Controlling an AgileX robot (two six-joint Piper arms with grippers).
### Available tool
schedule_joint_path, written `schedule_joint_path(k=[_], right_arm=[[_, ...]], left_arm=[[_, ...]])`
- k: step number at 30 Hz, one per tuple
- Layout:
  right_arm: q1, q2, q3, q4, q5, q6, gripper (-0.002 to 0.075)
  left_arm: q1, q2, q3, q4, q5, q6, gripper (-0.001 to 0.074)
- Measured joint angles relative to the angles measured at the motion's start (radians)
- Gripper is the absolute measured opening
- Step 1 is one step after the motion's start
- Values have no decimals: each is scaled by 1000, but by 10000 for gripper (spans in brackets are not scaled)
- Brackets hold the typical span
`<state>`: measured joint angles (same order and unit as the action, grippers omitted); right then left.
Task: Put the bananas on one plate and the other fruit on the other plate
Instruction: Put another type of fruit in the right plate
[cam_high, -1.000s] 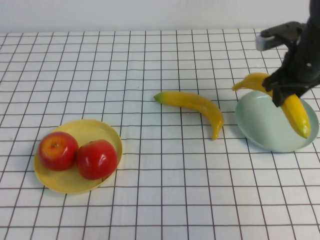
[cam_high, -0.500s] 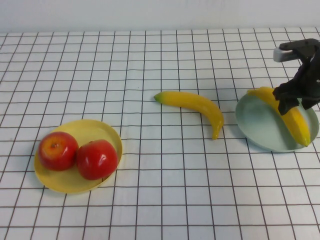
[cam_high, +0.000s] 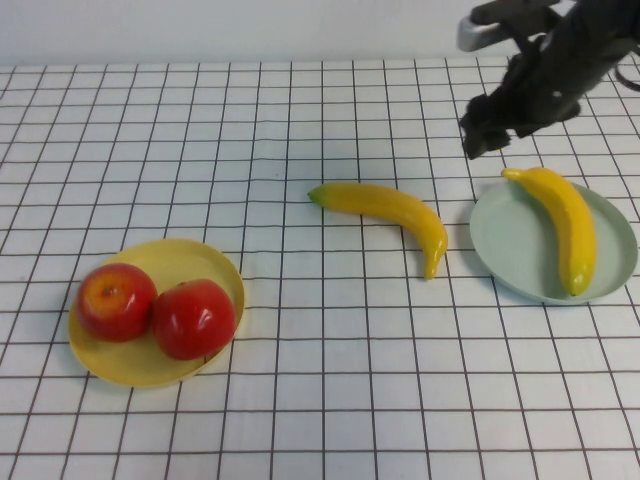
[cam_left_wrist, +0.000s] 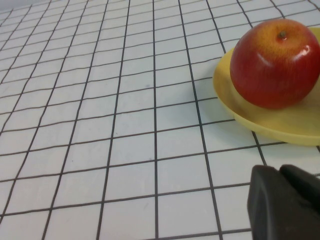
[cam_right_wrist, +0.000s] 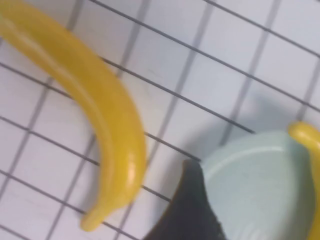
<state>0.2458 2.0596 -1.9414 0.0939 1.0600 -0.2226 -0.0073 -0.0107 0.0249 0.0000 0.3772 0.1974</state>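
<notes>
So with one glossy yellow banana (cam_high: 563, 225) lying on the pale mint-green plate (cam_high: 520, 262), my right gripper (cam_high: 487, 130) hung empty and open above the table beyond it, and I judged the next move was reaching for the second banana (cam_high: 387, 211) on the grid cloth (cam_high: 320, 400), while my left gripper (cam_left_wrist: 285, 205) stayed closed near the yellow plate (cam_left_wrist: 280, 127) of red apples (cam_high: 150, 308).

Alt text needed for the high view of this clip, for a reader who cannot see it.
On a white gridded table, one banana lies on the green plate at right, with the right gripper raised above the plate's far-left edge, holding nothing. A second banana lies on the table mid-scene, and two red apples sit on the yellow plate at left.
</notes>
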Motion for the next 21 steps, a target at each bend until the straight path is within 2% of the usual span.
schedule_joint_path(k=[3,9,18,21], right_arm=[[78,53,-60,0,9,-50,505],[159,210,-150,-2,48,-118,507],[169,287,-170,-25,36,-143,505],[169,297,-170,-27,36,-143,452]], left_arm=[[0,0,0,0,0,0,-2],[0,0,0,0,0,0,-2],[0,0,0,0,0,0,-2],[0,0,0,0,0,0,-2]])
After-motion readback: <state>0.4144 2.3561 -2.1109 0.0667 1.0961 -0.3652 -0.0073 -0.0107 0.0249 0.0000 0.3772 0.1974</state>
